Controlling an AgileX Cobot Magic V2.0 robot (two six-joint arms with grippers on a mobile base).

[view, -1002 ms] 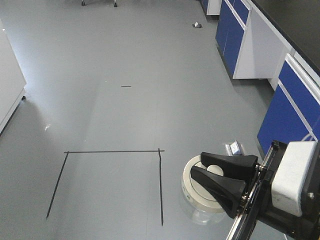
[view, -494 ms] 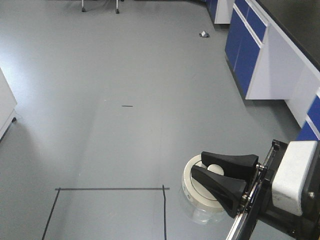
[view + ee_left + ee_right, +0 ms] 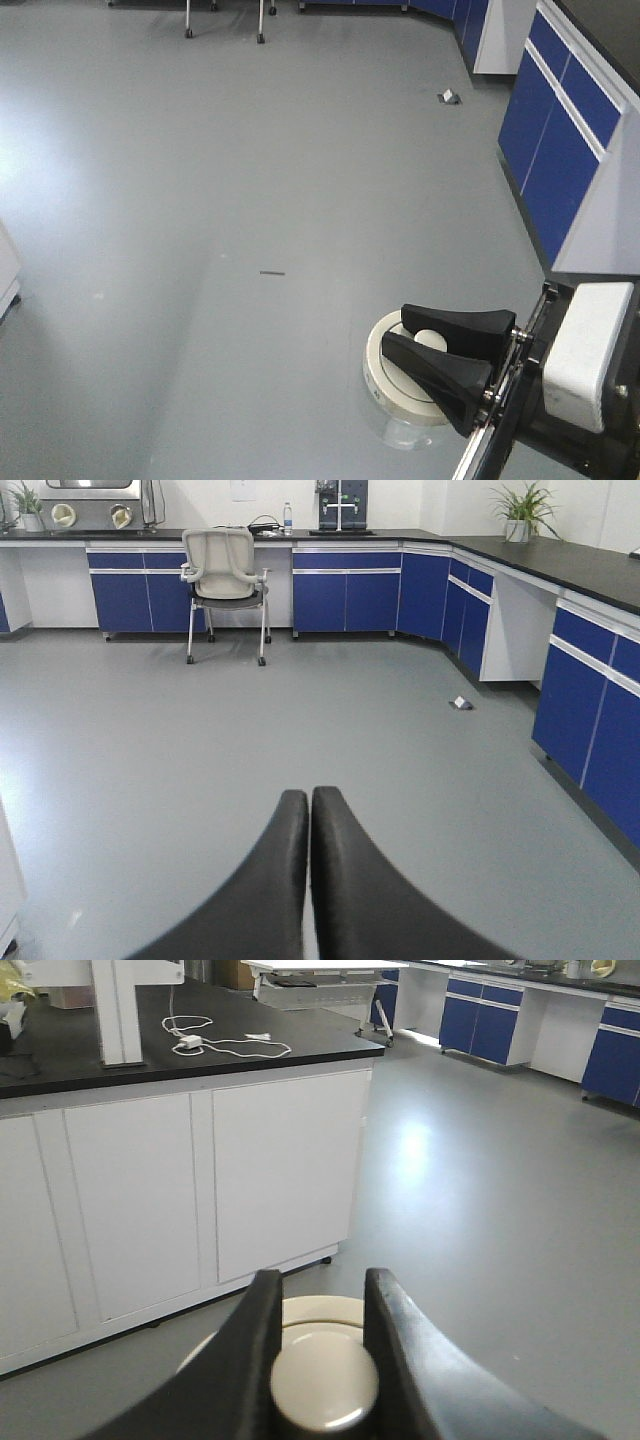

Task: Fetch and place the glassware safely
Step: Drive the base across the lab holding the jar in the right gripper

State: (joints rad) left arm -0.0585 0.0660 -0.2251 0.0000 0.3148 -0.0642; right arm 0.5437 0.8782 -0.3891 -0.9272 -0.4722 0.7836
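My right gripper (image 3: 397,324) is shut on the knob of the glass jar's cream-white lid (image 3: 385,385) and holds the jar in the air over the grey floor. The clear glass body (image 3: 405,433) shows just below the lid. In the right wrist view the two black fingers (image 3: 262,1305) clamp the round knob (image 3: 323,1385), with the lid rim (image 3: 325,1309) behind it. My left gripper (image 3: 308,796) is shut and empty, its black fingers pressed together, pointing across the lab floor.
Blue cabinets (image 3: 555,110) under a black counter run along the right. A small socket box (image 3: 448,96) lies on the floor near them. A beige office chair (image 3: 225,575) stands at the far wall. A white cabinet block (image 3: 180,1190) with a black top stands near the right arm.
The base has rolled forward: the black taped square on the floor has slid down out of view and the blue cabinets have shifted. The right gripper still holds the jar the same way.
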